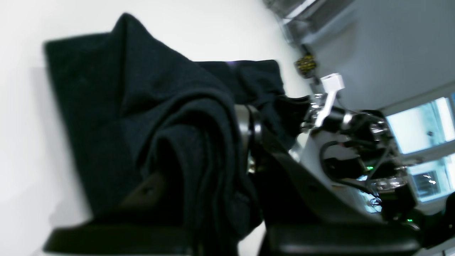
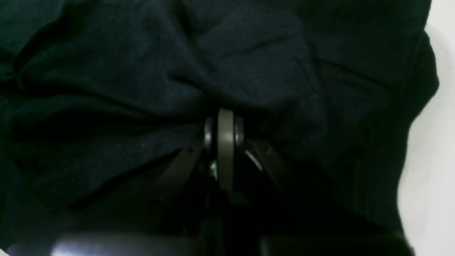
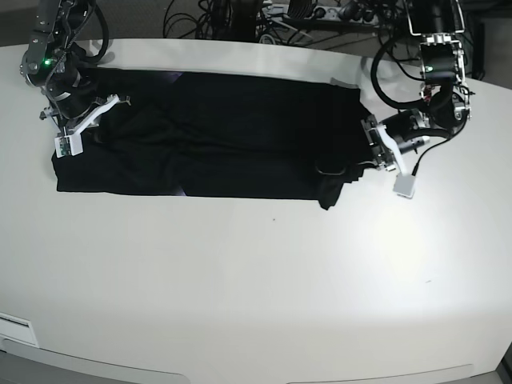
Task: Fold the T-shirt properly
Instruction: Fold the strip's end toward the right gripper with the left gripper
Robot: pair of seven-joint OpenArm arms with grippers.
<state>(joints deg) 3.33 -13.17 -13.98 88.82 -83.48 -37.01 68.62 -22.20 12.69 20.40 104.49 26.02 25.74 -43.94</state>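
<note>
The black T-shirt (image 3: 224, 136) lies spread lengthwise across the far half of the white table (image 3: 256, 288), plain side up; its print does not show. My left gripper (image 3: 370, 148) is at the shirt's right end, shut on a bunched edge of the cloth. In the left wrist view, folds of the shirt (image 1: 142, 99) drape over the gripper (image 1: 245, 121). My right gripper (image 3: 80, 120) is at the shirt's left end. In the right wrist view that gripper (image 2: 225, 119) is shut on wrinkled black cloth (image 2: 249, 53), which fills nearly the whole frame.
Cables and gear (image 3: 264, 16) lie behind the table's far edge. The right arm (image 1: 337, 142) shows in the left wrist view beyond the shirt. Bare white table (image 2: 433, 177) shows at the right of the right wrist view.
</note>
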